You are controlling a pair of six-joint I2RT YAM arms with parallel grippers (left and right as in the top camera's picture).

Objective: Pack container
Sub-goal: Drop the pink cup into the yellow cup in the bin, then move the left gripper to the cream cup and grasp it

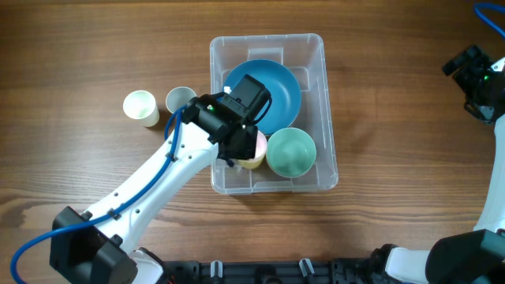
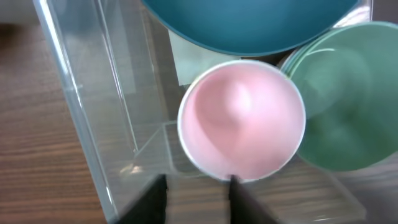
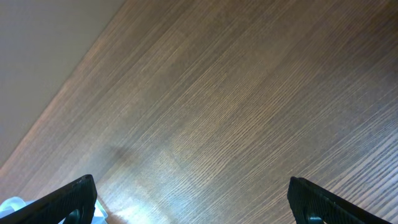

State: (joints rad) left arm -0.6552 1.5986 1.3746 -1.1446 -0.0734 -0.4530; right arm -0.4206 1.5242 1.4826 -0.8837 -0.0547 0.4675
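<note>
The clear container (image 1: 327,110) stands at the table's middle. It holds a large blue bowl (image 1: 276,91), a green bowl (image 1: 292,152) and a pink-lined cup (image 1: 258,150) at its front left. In the left wrist view the pink cup (image 2: 242,121) stands upright beside the green bowl (image 2: 348,106), below the blue bowl (image 2: 249,25), near the container wall (image 2: 81,106). My left gripper (image 2: 196,186) hovers over the cup with its fingers apart, the right fingertip at the cup's rim. My right gripper (image 3: 193,199) is wide open and empty over bare wood at the far right (image 1: 473,67).
Two small cups stand on the table left of the container: a pale green one (image 1: 140,106) and a grey one (image 1: 180,99). My left arm (image 1: 158,189) reaches in diagonally from the front left.
</note>
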